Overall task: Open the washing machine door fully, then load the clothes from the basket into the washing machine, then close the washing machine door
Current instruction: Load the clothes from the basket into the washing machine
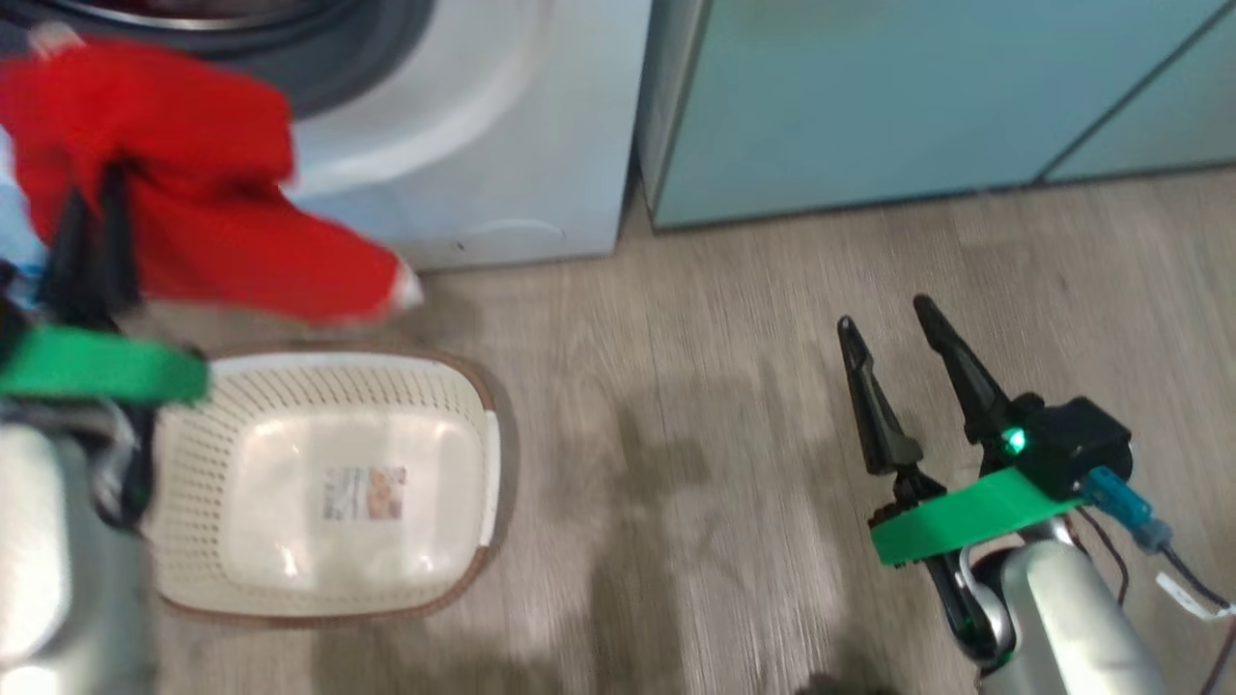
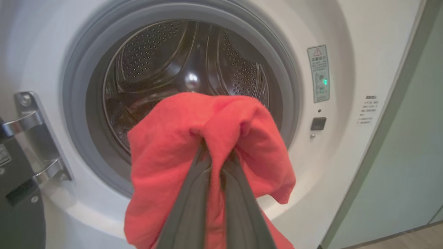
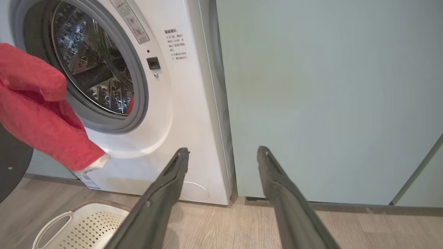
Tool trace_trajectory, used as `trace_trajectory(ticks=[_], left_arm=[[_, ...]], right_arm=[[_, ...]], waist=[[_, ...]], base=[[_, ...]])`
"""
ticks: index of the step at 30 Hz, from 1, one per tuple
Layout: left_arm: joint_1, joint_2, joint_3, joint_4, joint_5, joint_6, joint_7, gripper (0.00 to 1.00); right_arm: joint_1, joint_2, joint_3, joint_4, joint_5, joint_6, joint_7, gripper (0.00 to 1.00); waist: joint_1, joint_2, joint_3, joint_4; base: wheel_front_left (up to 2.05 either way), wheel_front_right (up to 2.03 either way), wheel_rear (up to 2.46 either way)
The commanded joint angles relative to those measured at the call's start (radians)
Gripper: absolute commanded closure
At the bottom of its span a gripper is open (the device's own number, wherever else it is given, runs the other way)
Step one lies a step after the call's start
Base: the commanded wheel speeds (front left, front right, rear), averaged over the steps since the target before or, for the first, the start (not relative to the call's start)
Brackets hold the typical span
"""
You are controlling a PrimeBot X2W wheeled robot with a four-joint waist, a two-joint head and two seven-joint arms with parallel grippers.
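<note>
The red clothes (image 1: 203, 183) hang in a bundle above the basket (image 1: 290, 386), in front of the washing machine (image 1: 502, 145). My left gripper (image 1: 94, 232) is shut on them. In the left wrist view the clothes (image 2: 173, 138) drape over my left gripper (image 2: 218, 154), just outside the open steel drum (image 2: 166, 58). The washing machine door (image 2: 17, 221) stands swung open at the left on its hinge (image 2: 34, 138). My right gripper (image 1: 884, 319) hovers open over the floor to the right, holding nothing. The basket's floor shows a label and no clothes.
Pale green cabinets (image 1: 869, 97) stand right of the washer, close to my right gripper (image 3: 223, 152). Wood-look floor (image 1: 676, 434) lies between the basket (image 3: 86, 224) and the right arm. The door's dark edge (image 3: 10, 166) shows at the left of the right wrist view.
</note>
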Motion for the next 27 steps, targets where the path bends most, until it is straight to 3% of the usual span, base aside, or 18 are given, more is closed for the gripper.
trace_trajectory(ticks=[1, 7, 13, 14, 16, 27], left_arm=[[-0.077, 0.06, 0.04, -0.022, -0.01, -0.001, -0.012, 1.0], [-0.308, 0.204, 0.024, 0.081, -0.074, -0.001, -0.012, 1.0], [-0.588, 0.373, -0.063, 0.204, -0.124, -0.001, 0.046, 1.0], [-0.588, 0.373, -0.063, 0.204, -0.124, -0.001, 0.046, 1.0], [-0.723, 0.446, -0.116, 0.259, -0.137, -0.001, 0.087, 1.0], [-1.12, 0.599, -0.309, 0.449, -0.137, -0.001, 0.138, 1.0]], right_arm=[[-0.033, -0.001, 0.026, -0.038, 0.012, 0.0, -0.009, 0.0], [-0.071, -0.001, 0.044, -0.06, 0.047, 0.0, -0.009, 0.0], [-0.101, -0.001, 0.064, -0.082, 0.094, 0.0, -0.009, 0.0], [-0.101, -0.001, 0.064, -0.082, 0.094, 0.0, -0.009, 0.0], [-0.114, -0.001, 0.08, -0.089, 0.122, 0.0, -0.009, 0.0], [-0.144, -0.001, 0.162, -0.11, 0.204, 0.0, -0.009, 0.0]], waist=[[0.0, 0.0, 0.088, -0.042], [0.0, 0.0, 0.215, -0.093], [0.0, 0.0, 0.33, -0.151], [0.0, 0.0, 0.33, -0.151], [0.0, 0.0, 0.379, -0.182], [0.0, 0.0, 0.506, -0.281]], base=[[0.0, 0.0, 0.0], [0.0, 0.0, 0.0], [0.0, 0.0, 0.0], [0.0, 0.0, 0.0], [0.0, 0.0, 0.0], [0.0, 0.0, 0.0]])
